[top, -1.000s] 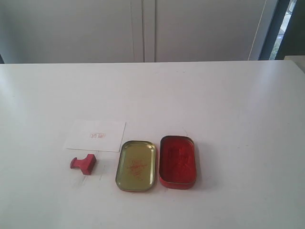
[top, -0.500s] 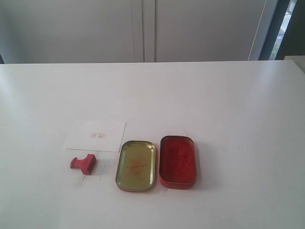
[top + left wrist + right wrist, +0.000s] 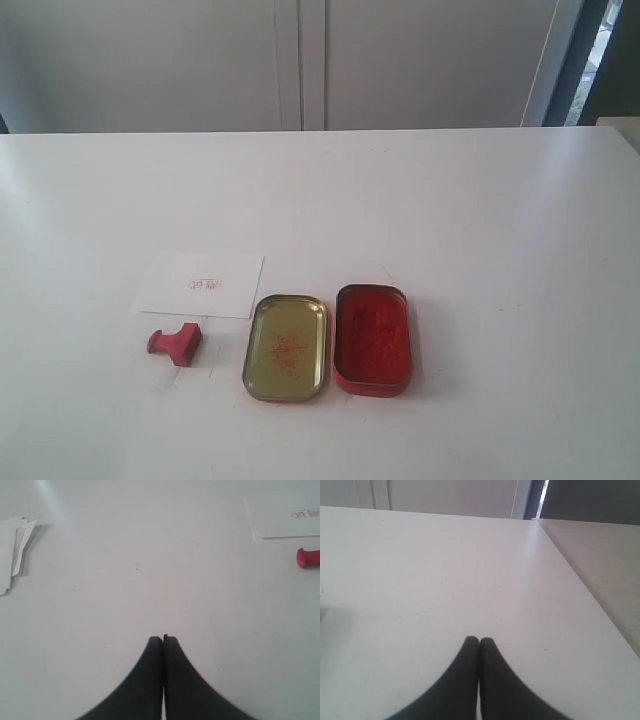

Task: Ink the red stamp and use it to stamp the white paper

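Obstacles bunch at the table's (image 3: 480,220) front, left of centre. Paper (image 3: 200,284) lies flat, with the stamp (image 3: 175,344) on its side just in front of it. Lid (image 3: 286,346) and ink tin (image 3: 373,339) sit side by side, touching or nearly so, with no way between them. There is a narrow gap between stamp and lid. Stamp is open from above and from the left. Back half and right side are bare. Loose sheets (image 3: 12,550) lie well away from the stamp.

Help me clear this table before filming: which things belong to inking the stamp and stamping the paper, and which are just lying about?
For the job: red stamp; white paper, bearing a faint red imprint; open red ink-pad tin.
Lying about: gold tin lid, set beside the tin; loose white sheets, seen only from the left wrist.
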